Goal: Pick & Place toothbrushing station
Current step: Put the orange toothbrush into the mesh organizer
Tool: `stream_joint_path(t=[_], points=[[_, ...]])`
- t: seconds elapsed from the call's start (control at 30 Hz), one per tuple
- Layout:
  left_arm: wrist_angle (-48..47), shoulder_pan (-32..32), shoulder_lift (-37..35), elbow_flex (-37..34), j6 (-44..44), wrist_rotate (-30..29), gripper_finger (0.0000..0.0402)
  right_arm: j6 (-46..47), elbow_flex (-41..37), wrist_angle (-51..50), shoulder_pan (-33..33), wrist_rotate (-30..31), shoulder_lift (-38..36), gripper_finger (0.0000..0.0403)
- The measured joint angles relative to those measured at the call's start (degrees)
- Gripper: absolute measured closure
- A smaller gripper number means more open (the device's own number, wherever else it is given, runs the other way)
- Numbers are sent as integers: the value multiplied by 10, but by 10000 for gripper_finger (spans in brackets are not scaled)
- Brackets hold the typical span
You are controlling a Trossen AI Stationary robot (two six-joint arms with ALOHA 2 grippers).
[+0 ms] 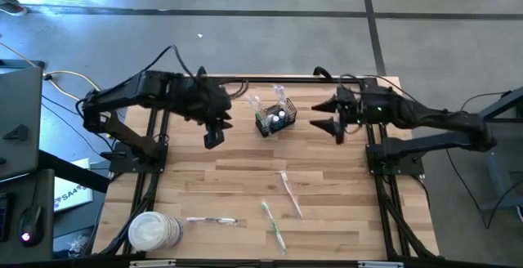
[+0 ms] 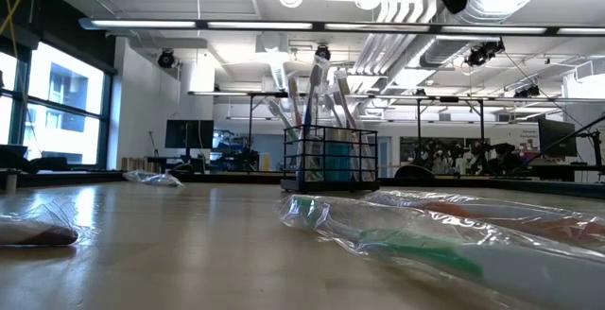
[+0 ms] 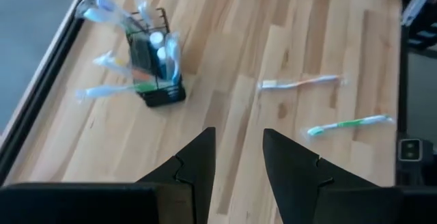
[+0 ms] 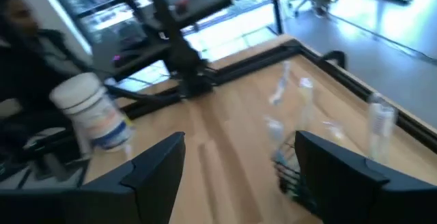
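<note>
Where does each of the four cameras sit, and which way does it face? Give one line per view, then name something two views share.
High: above, facing straight down on the table; both arms show.
Low: at tabletop height, facing level across to the basket; an arm's dark underside at top.
Left wrist: faces down at the wood past the left gripper.
Right wrist: faces across the table past the open right gripper towards the white tub.
Shared: all four show the basket.

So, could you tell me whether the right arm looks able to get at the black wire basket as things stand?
Probably yes. The right gripper hangs open just beside the basket, with only bare table between them; the left gripper waits on the other side.
</note>
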Motion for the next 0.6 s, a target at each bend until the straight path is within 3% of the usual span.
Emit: stream_joint_path(t=[0.13, 0.3, 0.43, 0.6], points=[[-18, -51, 0, 0, -14, -53, 278, 4, 1, -20, 69, 30, -14, 133], [-22, -102, 0, 0, -7, -53, 279, 3, 62, -123, 166, 125, 8, 133], [-24, -121, -3, 0, 7, -55, 279, 32, 149, -206, 226, 196, 57, 133], [-60, -119, -13, 0, -2, -82, 279, 113, 257, -335, 265, 219, 152, 133]])
